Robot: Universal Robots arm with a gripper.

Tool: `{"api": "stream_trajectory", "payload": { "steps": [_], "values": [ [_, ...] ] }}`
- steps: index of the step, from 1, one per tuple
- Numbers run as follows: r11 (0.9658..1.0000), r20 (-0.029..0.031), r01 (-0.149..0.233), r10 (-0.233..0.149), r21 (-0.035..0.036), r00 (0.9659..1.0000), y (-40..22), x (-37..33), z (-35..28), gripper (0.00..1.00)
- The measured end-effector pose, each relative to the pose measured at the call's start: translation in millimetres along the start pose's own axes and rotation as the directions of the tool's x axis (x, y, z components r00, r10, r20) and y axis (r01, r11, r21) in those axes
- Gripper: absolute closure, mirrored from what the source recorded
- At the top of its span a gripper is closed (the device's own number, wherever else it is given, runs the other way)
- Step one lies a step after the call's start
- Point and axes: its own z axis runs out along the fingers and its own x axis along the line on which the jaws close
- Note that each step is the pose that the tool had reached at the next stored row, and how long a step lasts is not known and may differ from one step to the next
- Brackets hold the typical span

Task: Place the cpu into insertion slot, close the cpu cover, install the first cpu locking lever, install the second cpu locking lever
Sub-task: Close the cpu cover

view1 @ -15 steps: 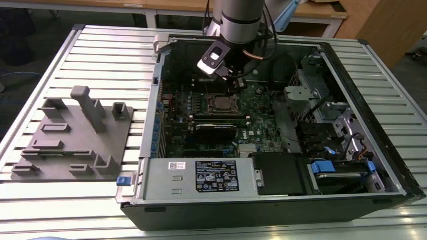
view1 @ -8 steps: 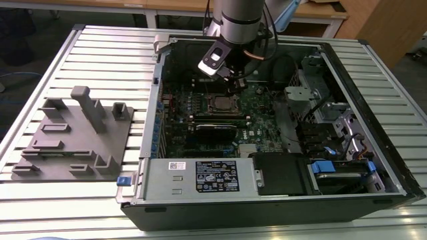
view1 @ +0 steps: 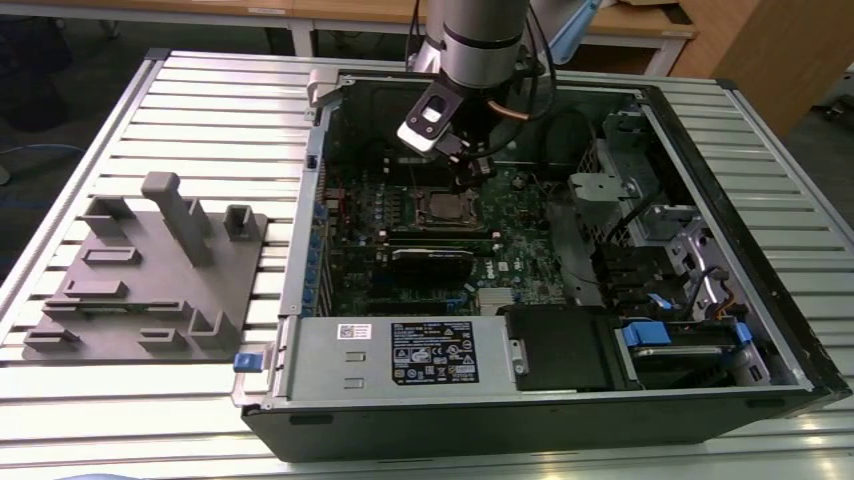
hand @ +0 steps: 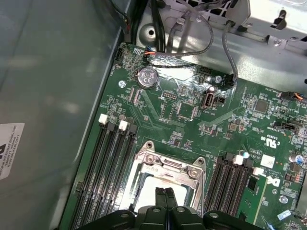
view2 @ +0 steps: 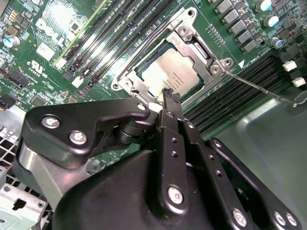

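The cpu (view2: 175, 76) lies flat in the insertion slot (view1: 441, 208) of the motherboard, silver top up. The cpu cover (view2: 139, 85) lies down over it as a metal frame, and the chip shows through its window. A thin locking lever rod (view2: 259, 88) runs out from the socket's corner across the memory slots. My gripper (view2: 169, 94) hangs just above the socket's edge, its black fingers pressed together with nothing between them. In the first wrist view the gripper (hand: 165, 192) hovers over the cover (hand: 165, 165). In the exterior view the gripper (view1: 463, 185) is right above the socket.
Long black memory slots (view2: 110, 43) flank the socket on both sides. A black card (view1: 430, 262) and a power supply (view1: 400, 352) sit toward the case front. Cables (hand: 192, 28) hang near the case wall. A grey fixture block (view1: 147, 280) stands on the table at the exterior view's left.
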Motion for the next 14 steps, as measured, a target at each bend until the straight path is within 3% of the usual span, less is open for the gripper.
{"api": "stream_trajectory", "payload": {
  "steps": [14],
  "values": [
    [1.0,0.0,0.001,-0.001,0.0,1.0,0.0,0.0,0.0,0.9]
  ]
}}
